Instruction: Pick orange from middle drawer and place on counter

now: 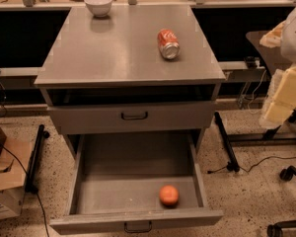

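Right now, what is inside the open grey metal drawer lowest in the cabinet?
The drawer holds a small round orange near its front right. The strip just behind its front panel is hidden. The cream gripper is off right, outside.

- orange [168,195] — orange
- open drawer [89,223] and counter [113,53] — plain grey
- can [168,44] — red, silver end
- bowl [98,4] — white
- gripper [281,100], right edge — pale yellow
- floor [246,201] — speckled beige

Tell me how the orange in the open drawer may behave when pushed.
Round and smooth, the orange will likely roll across the flat floor of the middle drawer. It holds its shape, so probably firm. The claw is at the right edge.
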### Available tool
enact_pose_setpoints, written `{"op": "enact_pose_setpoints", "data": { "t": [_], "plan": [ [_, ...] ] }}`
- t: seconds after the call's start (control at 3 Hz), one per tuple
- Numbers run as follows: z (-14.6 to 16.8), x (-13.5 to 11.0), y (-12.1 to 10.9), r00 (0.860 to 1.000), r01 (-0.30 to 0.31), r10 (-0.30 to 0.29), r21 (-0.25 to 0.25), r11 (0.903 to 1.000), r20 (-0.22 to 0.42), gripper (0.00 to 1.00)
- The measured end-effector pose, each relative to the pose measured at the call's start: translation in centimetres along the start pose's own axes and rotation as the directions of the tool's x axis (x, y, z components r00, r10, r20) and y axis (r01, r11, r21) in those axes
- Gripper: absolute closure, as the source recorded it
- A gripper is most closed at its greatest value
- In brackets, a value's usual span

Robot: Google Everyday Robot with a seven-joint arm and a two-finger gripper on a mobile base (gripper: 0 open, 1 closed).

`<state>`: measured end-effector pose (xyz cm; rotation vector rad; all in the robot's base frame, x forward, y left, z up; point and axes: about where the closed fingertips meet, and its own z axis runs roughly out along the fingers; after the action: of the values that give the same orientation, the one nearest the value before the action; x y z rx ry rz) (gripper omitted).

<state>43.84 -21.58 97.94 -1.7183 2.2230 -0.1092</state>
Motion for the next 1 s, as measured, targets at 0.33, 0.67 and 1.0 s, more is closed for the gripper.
{"op": "enact_pose_setpoints", "data": {
  "t": [0.33,0.67,1.0],
  "plan": [
    [0.0,0.0,0.0,1.0,0.0,0.0,0.0,1.0,0.0,0.0],
    [1.7,-0.5,0.7,0.998,-0.003,0.004,-0.015,0.9999,0.07,0.0],
    [4.8,-0.9,1.9,0.981,-0.009,0.02,-0.057,0.9983,0.194,0.0]
  ]
}}
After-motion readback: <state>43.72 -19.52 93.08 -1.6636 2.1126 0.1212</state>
